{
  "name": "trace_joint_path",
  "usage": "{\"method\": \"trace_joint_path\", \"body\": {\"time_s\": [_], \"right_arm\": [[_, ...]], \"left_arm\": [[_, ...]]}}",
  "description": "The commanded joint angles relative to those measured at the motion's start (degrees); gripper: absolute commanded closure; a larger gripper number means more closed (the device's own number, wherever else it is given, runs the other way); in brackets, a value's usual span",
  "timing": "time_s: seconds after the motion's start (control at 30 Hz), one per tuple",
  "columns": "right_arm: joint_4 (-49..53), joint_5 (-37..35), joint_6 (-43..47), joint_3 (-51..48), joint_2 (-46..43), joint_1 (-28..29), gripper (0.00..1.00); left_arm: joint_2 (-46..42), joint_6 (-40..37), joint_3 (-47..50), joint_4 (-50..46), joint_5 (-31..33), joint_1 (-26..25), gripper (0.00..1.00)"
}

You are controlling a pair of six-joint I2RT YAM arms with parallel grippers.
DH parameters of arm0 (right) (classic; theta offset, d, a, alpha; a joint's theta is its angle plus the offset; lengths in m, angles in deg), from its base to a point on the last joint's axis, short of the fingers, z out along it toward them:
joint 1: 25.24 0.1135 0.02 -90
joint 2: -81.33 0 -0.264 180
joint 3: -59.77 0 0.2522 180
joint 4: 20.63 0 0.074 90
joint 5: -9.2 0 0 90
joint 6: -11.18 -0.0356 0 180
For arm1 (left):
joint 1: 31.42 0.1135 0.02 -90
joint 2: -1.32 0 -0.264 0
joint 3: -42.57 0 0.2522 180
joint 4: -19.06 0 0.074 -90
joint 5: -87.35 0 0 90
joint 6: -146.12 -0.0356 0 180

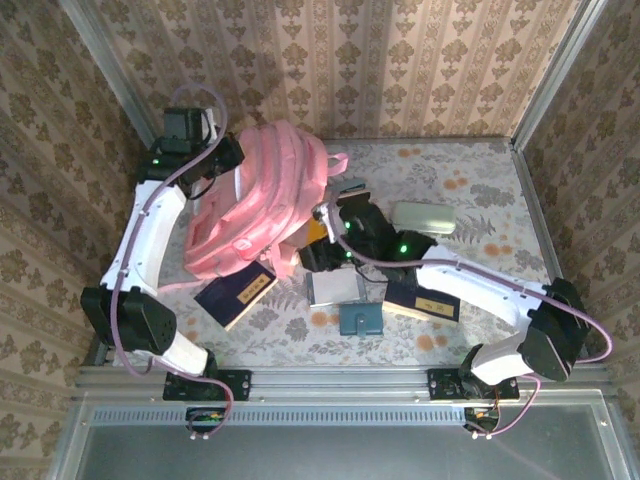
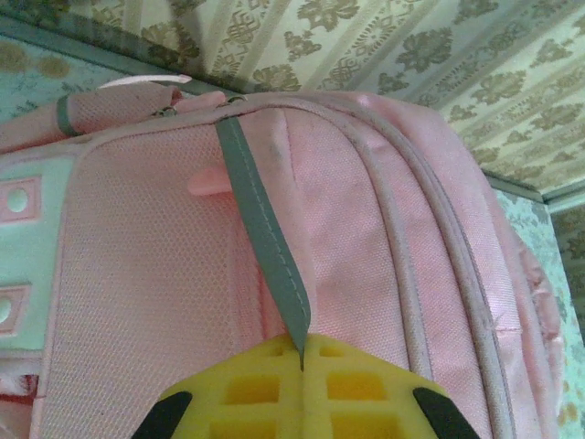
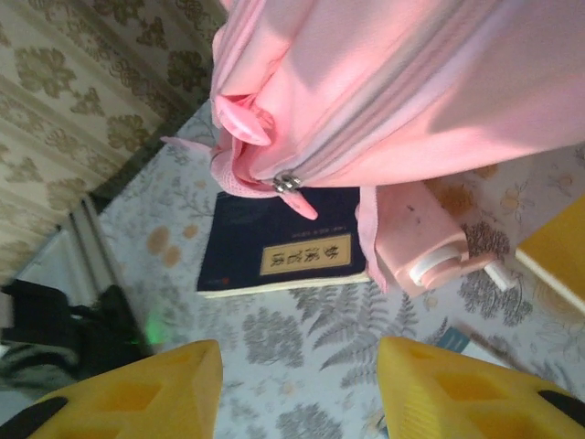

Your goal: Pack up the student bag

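The student bag (image 1: pixel 262 200), a big pink backpack, lies at the back left of the table. My left gripper (image 1: pixel 215 160) is at its far left side. In the left wrist view its yellow fingers (image 2: pixel 256 389) are shut on a thin grey strap (image 2: pixel 265 238) sewn to the bag (image 2: pixel 164 302). My right gripper (image 1: pixel 308 258) hovers by the bag's near right edge, open with nothing between its jaws (image 3: pixel 297 375). Ahead of it the bag (image 3: pixel 402 82) hangs with a metal zip pull (image 3: pixel 288 183) at its lower corner.
A dark blue book (image 1: pixel 236 290) (image 3: pixel 283 251) lies partly under the bag's front edge. A pink boxy item with a white cap (image 3: pixel 420 247) sits beside it. A grey notebook (image 1: pixel 335 288), a teal item (image 1: pixel 358 318), another book (image 1: pixel 425 300) and a grey case (image 1: pixel 422 217) lie further right.
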Motion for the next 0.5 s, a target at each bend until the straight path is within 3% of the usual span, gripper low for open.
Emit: {"method": "trace_joint_path", "body": {"time_s": [0.0, 0.07, 0.1, 0.23, 0.47], "right_arm": [[-22.3, -7.5, 12.3, -10.0, -0.7, 4.8, 0.51], [-26.2, -10.7, 18.6, -11.6, 1.7, 6.7, 0.51], [-27.4, -11.6, 19.9, -11.7, 3.3, 6.9, 0.56], [-38.6, -14.2, 20.6, -14.2, 8.6, 6.9, 0.62], [-53.1, -20.0, 28.1, -15.1, 18.0, 9.5, 0.57]], "left_arm": [[-2.7, 7.6, 0.3, 8.5, 2.9, -0.2, 1.00], [-2.7, 9.5, 1.1, 9.1, 3.3, -0.3, 1.00], [-2.7, 10.2, 1.2, 9.2, 3.6, -0.4, 1.00], [-2.6, 12.7, 1.6, 8.9, 5.2, -0.7, 1.00], [-1.5, 15.7, 3.0, 10.2, 6.8, -0.8, 1.00]]}}
